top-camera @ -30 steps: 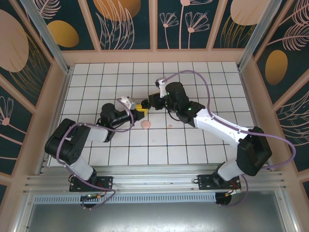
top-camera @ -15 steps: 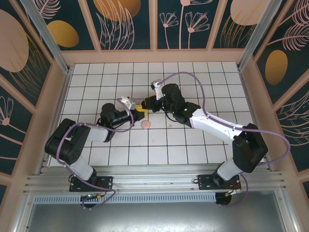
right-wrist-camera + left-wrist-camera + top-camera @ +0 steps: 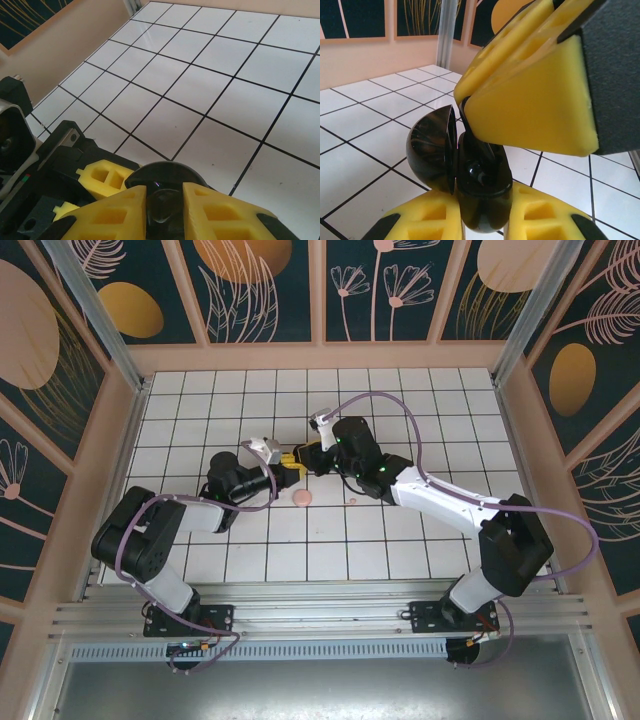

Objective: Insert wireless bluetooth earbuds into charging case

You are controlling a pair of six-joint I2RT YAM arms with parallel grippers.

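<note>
My left gripper (image 3: 485, 216) is shut on the base of a glossy black charging case (image 3: 485, 200). The case's lid (image 3: 431, 155) stands open to the left. A black earbud (image 3: 478, 171) sits in the case's hollow, and the yellow fingers (image 3: 530, 100) of my right gripper press down from above. In the right wrist view my right gripper (image 3: 164, 202) is shut on a shiny black earbud (image 3: 168, 212), just in front of the case's dark rim (image 3: 165, 172). Seen from the top, the left gripper (image 3: 287, 462) and right gripper (image 3: 307, 454) meet above the tiled floor.
A round pink case (image 3: 302, 498) lies on the tiles just in front of the grippers. A tiny pink earbud (image 3: 351, 502) lies to its right. A low peach wall (image 3: 320, 357) rings the white tiled floor (image 3: 400, 400).
The right gripper has moved left, bringing the black earbud to the case held in the left gripper. The left arm has barely moved.
</note>
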